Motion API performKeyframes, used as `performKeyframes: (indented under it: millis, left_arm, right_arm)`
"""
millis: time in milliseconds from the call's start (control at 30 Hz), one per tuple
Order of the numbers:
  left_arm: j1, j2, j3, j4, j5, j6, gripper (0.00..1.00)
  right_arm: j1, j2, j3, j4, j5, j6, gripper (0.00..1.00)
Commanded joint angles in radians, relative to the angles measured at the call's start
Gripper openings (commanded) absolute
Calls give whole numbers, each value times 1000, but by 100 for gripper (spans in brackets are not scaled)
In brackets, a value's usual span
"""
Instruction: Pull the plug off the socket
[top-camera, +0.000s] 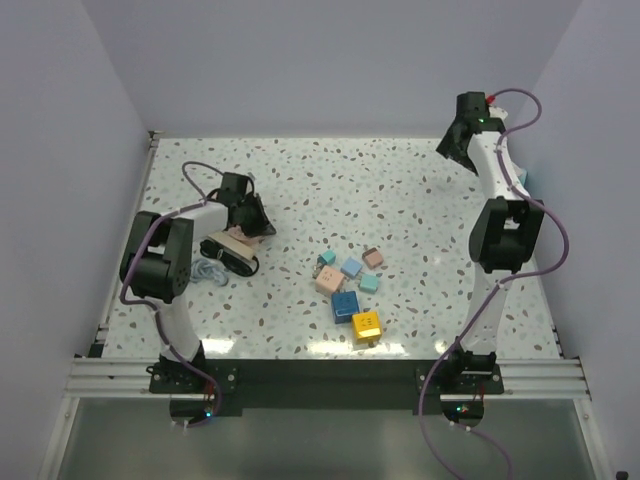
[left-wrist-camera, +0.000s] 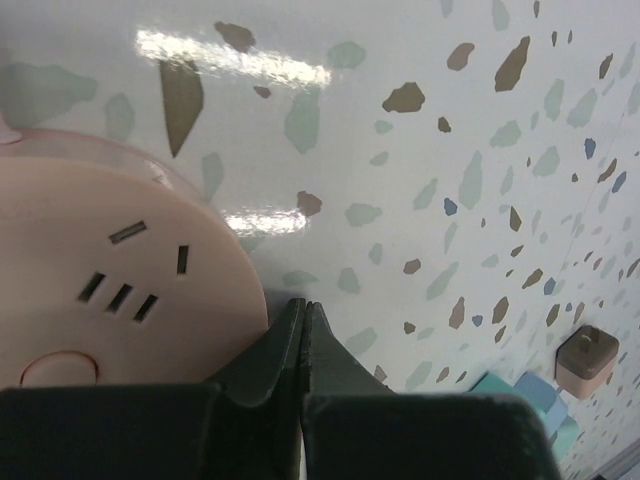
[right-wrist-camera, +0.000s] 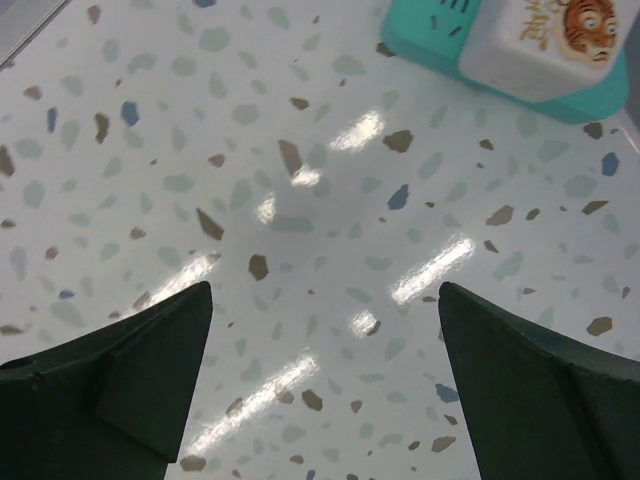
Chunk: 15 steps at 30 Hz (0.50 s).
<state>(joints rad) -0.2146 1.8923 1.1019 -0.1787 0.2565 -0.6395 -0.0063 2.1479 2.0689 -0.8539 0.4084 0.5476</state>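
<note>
Left gripper (left-wrist-camera: 303, 312) closed, low beside socket (left-wrist-camera: 110, 250)

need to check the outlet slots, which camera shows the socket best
The left wrist view: the socket fills its lower left, pink face and slots clear up close. The top external view shows it small and partly hidden by the left arm. The right wrist view does not show it.
</note>
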Motion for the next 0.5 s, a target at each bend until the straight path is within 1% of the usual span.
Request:
performKeyframes:
  millis: [0, 133, 233, 267, 367, 400, 433, 467]
  left_arm:
    - [55, -15, -39, -93, -106, 60, 0]
    - [72, -45, -30, -94, -103, 81, 0]
    - [78, -61, -14, -99, -96, 87, 0]
    - [78, -65, -13, -84, -86, 89, 0]
    - [78, -107, -30, -23, -51, 95, 0]
    - [78, -123, -33, -7, -40, 101, 2]
    - [78, -125, -33, 5, -19, 103, 20]
    - [78, -127, -21, 8, -11, 106, 27]
  right_arm:
    - [-32, 26, 80, -37, 145, 75, 99]
    - [-53, 27, 73, 12, 187, 104, 99]
    - [-63, 38, 82, 19, 260, 126, 99]
    - [-61, 43, 86, 21, 306, 127, 99]
    - [-67, 55, 99, 9, 375, 143, 99]
    - [-72, 59, 103, 1, 416, 156, 99]
    - [-78, 70, 106, -20, 428, 169, 99]
    - [-86, 76, 111, -27, 428, 190, 99]
